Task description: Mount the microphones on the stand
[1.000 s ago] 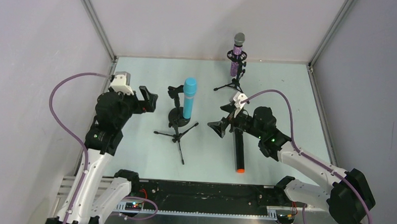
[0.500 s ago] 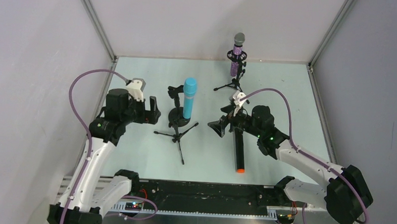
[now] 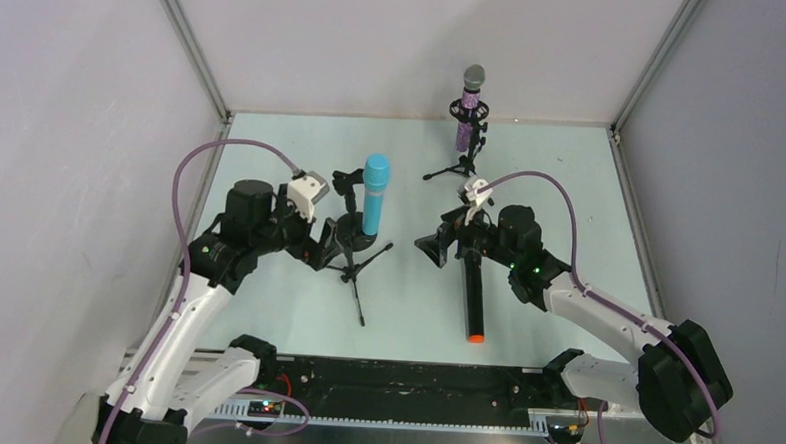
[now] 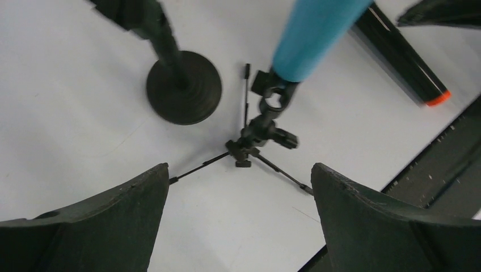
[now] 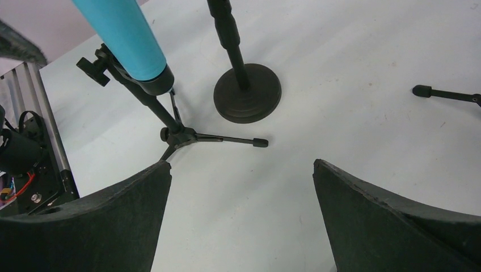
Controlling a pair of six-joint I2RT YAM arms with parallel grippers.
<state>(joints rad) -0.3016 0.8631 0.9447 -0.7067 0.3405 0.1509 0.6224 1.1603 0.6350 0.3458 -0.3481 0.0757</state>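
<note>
While my left end effector & right end effector both hang wide open w/ nothing held, one mic lies loose.
On worktop, centre-right: black mic flat, orange end toward bottom of frame, right end effector near its upper end. Centre: light-blue mic upright in tripod stand, left end effector just beside it. Upper centre: purple mic upright in rear stand.

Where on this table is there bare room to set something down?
Bare: the table's back-left corner behind the blue microphone; the back-right, beside the purple microphone; the front middle, left of the black microphone. Crowded: the centre, between left gripper and right gripper.
</note>
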